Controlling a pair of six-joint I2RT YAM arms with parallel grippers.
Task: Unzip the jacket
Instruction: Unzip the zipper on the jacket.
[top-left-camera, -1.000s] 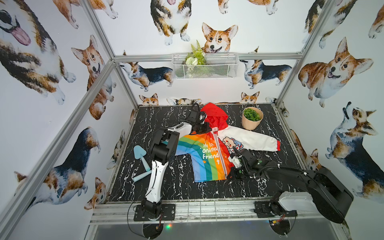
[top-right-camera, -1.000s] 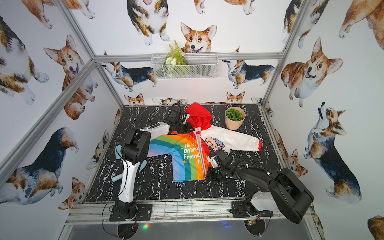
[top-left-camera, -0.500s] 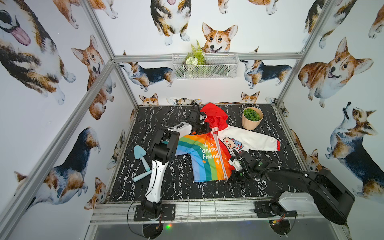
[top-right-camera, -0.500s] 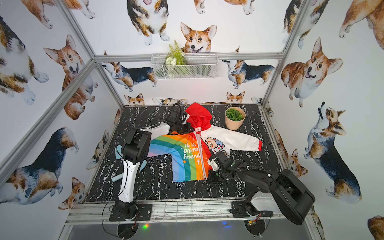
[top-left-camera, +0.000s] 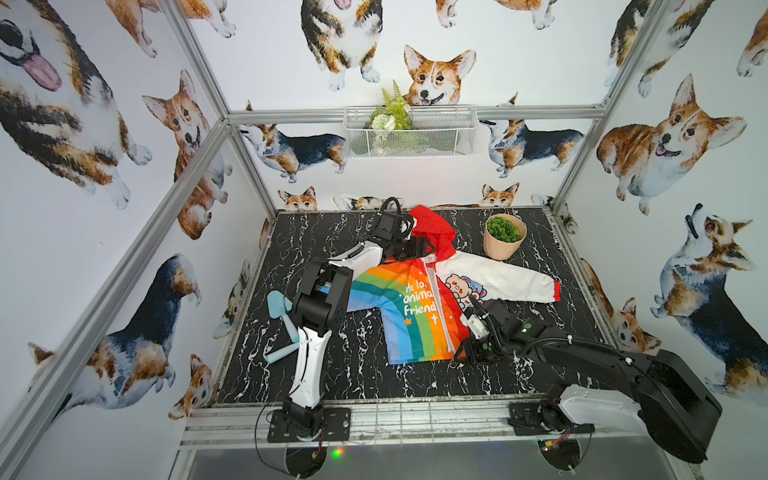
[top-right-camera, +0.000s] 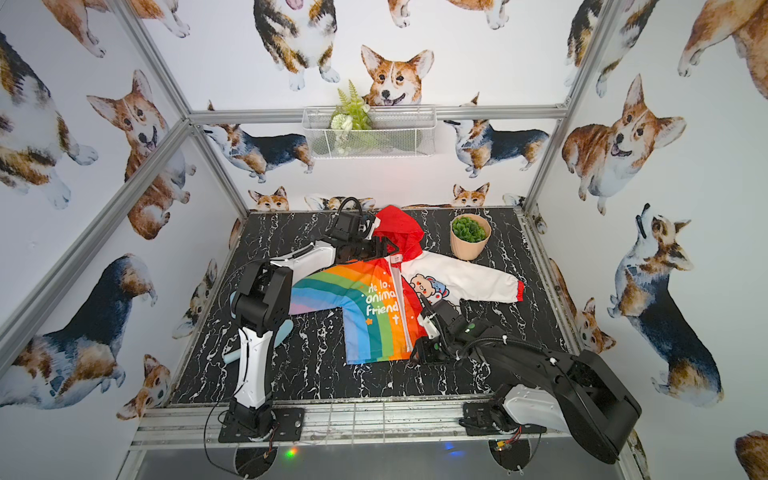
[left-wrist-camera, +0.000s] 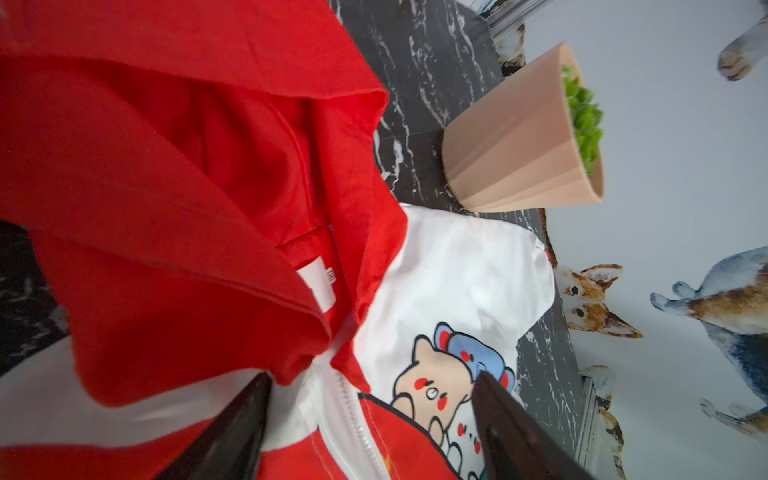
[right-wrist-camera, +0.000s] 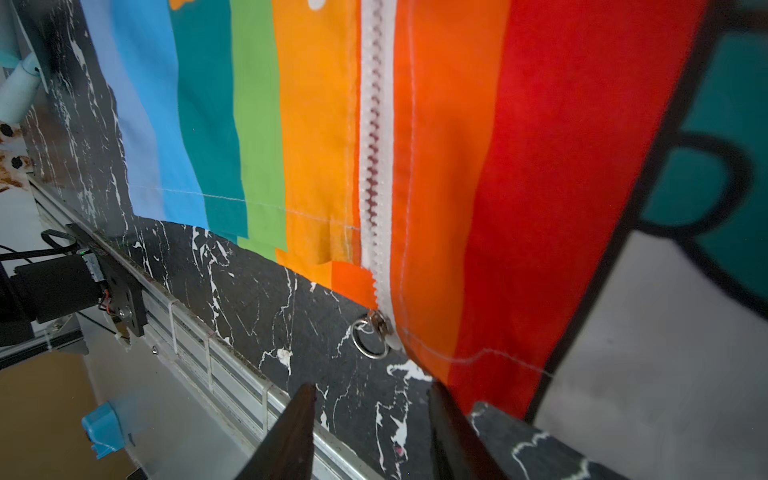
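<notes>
Right gripper (right-wrist-camera: 372, 386), near front edge of worktop (top-left-camera: 353, 365): fingers part open, empty; zip pull (right-wrist-camera: 370, 338) lies just ahead. Jacket (top-left-camera: 411, 307) flat mid-worktop, hood rearward. Left gripper (left-wrist-camera: 372, 376) at collar: fingers wide apart, grasping nothing.

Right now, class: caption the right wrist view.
Open right gripper facing the ring pull at the hem of the jacket.

The left arm (top-left-camera: 308, 365) wears glossy white shells on its lower link and forearm, with blocky black joints between them. A black cable (top-left-camera: 390, 199) loops at its wrist. The left gripper (left-wrist-camera: 372, 374) has dark, glossy, tapering fingers (left-wrist-camera: 232, 432). The right arm (top-left-camera: 582, 353) is mostly black, with one white shell (top-left-camera: 598, 409) near its base and a small green light (top-left-camera: 526, 327) by the wrist. Each arm stands on a black plate (top-left-camera: 332, 419).
</notes>
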